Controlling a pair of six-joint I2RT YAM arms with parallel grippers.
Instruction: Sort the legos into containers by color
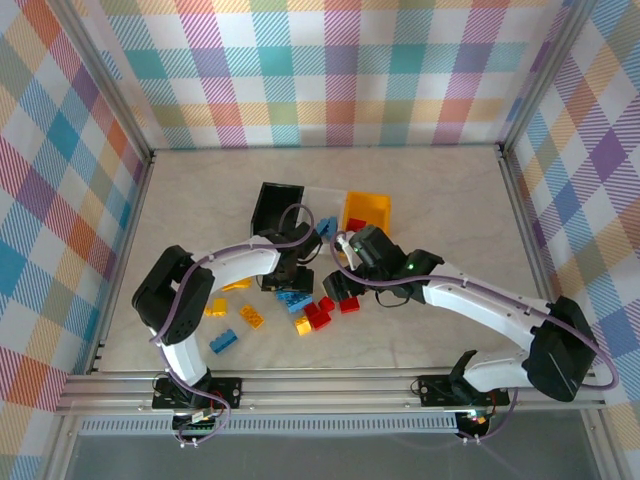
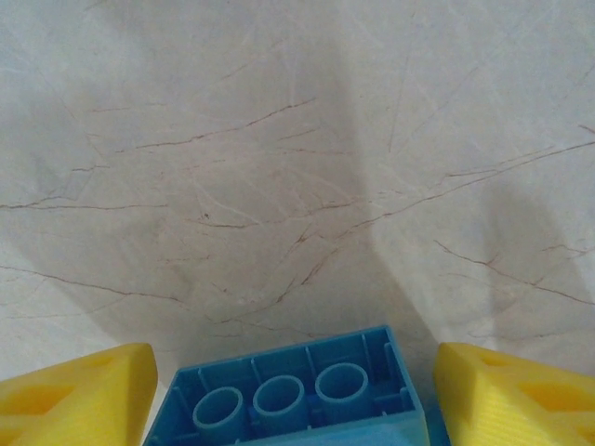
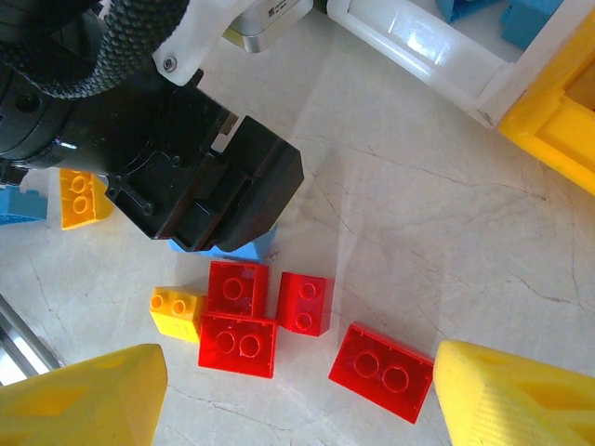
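**Item 1: legos**
- Blue brick [image 2: 293,400]: hollow underside w/ three tubes faces the left wrist cam. It sits between the fingers [image 2: 84,395] of the left gripper [image 2: 296,376]. The jaws are closing in on its two ends, so we read it as not yet gripped. Overhead, this gripper [image 1: 297,277] is mid-table [image 1: 450,200], at 12 o'clock of the loose pile.
- Red bricks [image 3: 237,344]: four, loose on the table in a tight cluster, some touching.
- Yellow bricks [image 1: 225,341]: approx. four scattered at 9 o'clock of the reds. One more yellow brick [image 3: 177,311] sits right against the red cluster.
- Spare blue [image 1: 295,299]: loose, well away from the reds at their 8 o'clock.

**Item 2: containers** (row at 12 o'clock of the pile)
- Black bin [image 1: 262,215]: contents not visible to us.
- White bin [image 3: 418,42]: holds blue pieces [image 3: 521,14].
- Yellow-orange bin [image 1: 385,205]: a red patch shows at its near edge. It is inside.

**Item 3: right gripper** [image 3: 299,372]
- Jaws wide apart, nothing between them. It hangs above the red cluster.

**Status (our est.)**
- Done: some blue and some red are binned.
- In hand: nothing yet; one blue about to be gripped.
- Left: all four loose reds, the yellows and at least one blue, i.e. most of the job.
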